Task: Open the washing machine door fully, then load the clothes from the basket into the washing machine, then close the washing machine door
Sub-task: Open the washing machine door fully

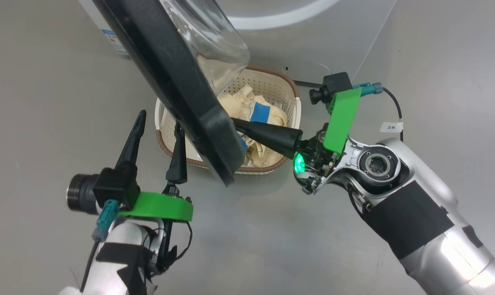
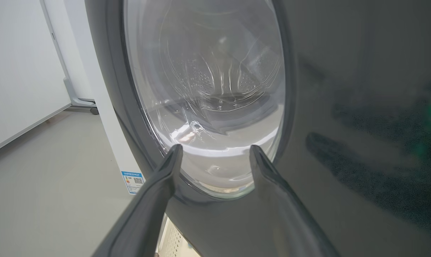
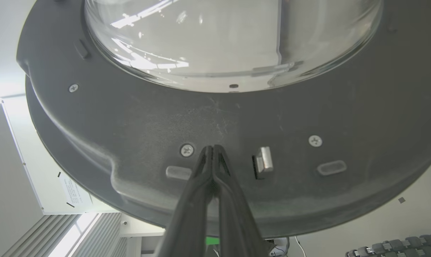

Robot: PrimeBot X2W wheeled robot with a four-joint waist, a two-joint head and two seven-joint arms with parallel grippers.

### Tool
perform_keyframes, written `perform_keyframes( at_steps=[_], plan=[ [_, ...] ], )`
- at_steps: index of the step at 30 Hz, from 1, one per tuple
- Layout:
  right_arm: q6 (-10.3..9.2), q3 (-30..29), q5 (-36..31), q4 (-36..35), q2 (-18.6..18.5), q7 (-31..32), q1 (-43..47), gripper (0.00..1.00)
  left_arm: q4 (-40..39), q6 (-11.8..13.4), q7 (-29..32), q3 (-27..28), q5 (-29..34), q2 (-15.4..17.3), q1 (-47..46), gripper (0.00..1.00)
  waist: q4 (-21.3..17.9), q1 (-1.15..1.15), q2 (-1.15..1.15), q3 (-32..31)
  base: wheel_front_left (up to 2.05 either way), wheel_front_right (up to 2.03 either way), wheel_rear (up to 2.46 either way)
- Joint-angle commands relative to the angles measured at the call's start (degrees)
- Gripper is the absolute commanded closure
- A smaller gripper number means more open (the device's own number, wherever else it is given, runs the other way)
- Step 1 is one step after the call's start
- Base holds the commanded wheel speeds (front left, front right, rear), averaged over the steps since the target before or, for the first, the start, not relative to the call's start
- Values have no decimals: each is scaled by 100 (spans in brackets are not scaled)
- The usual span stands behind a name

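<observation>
The washing machine door (image 1: 182, 102) stands partly open, its black rim slanting across the basket (image 1: 290, 88). Its glass bowl (image 1: 208, 41) bulges to the right. The clothes (image 1: 247, 104), cream with blue patches, lie in the basket behind the door. My right gripper (image 1: 236, 122) is shut, with its tips pressed on the door's inner face (image 3: 130, 142). In the right wrist view the right gripper (image 3: 212, 147) meets that face beside a metal latch (image 3: 265, 160). My left gripper (image 1: 157, 129) is open on the door's outer side, holding nothing. The left gripper (image 2: 215, 151) faces the door glass (image 2: 208, 89).
The washing machine's white front (image 2: 105, 117) carries a blue-white sticker (image 2: 133, 182) low down. Grey floor (image 1: 46, 123) spreads left of and in front of the basket. A thin cable (image 1: 395, 106) with a paper tag hangs from my right wrist. A white wall panel (image 2: 19, 71) stands at the left.
</observation>
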Motion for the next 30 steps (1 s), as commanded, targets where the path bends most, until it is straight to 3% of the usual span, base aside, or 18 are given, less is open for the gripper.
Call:
perform_keyframes(
  at_steps=[1,8,14,15,16,17,25,30],
  plan=[
    [25,-24,57,-205,153,-128,22,100,-156,-8,-38,196,80,91,23,0,-7,0,0,-14,0,0,0],
    [25,-739,-193,-319,153,-1346,6,100,-122,-10,-38,262,120,91,24,0,-72,0,0,-62,0,0,0],
    [25,-1448,-1085,-583,-58,-2646,163,100,-63,-20,-38,353,155,91,77,0,-188,0,0,-185,0,0,0],
    [25,-1522,-1286,-598,-115,-2880,211,73,-47,-27,-38,372,161,91,94,0,-211,0,0,-219,0,0,0],
    [25,-1549,-1515,-623,-187,-3081,259,31,-31,-34,-38,394,171,91,114,0,-238,0,0,-253,0,0,0],
    [25,-1583,-1721,-634,-243,-3294,322,0,-16,-41,-38,418,182,91,136,0,-263,0,0,-287,0,0,0],
    [25,-1729,-3549,-377,-742,-4776,799,0,70,-112,-38,593,273,102,316,0,-455,0,0,-514,0,0,0],
    [25,-2062,-5193,-55,-781,-5013,1025,0,85,-135,-38,726,317,130,419,0,-607,0,0,-643,0,0,0]
  ],
)
